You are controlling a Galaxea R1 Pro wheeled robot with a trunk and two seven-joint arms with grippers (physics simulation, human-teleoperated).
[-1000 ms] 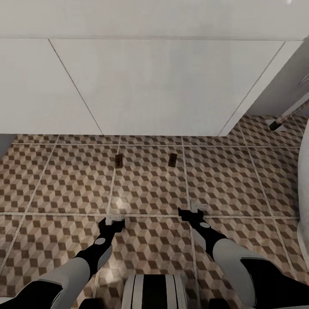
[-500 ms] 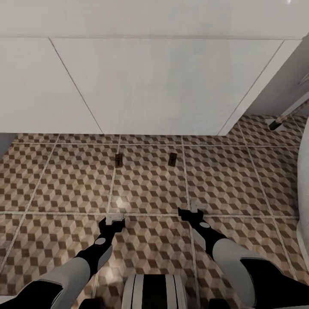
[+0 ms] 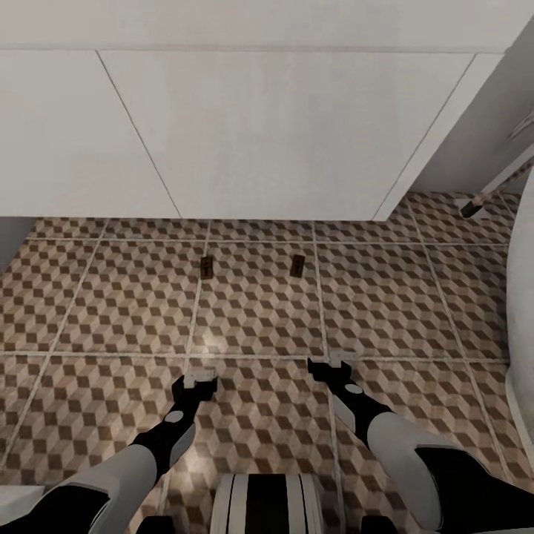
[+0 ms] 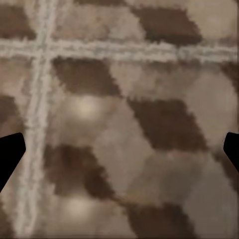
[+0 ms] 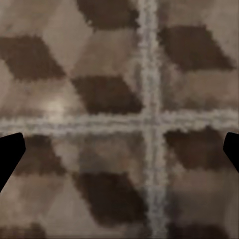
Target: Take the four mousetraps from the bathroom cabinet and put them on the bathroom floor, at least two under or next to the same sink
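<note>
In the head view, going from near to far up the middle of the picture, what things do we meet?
Left hand and right hand → bare bathroom floor → two mousetraps → white bathroom sink.

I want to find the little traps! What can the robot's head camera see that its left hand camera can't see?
Head view alone: two small flat brown wooden mousetraps lying on the tiles near the wide white boxy sink cabinet front, plus both black grippers, left and right, hanging over the floor.

Left wrist view alone: a close, blurry look at where two pale grout lines cross, with dark fingertips at the picture's edges.

Both: the brown, beige and white cube-patterned tile floor.
</note>
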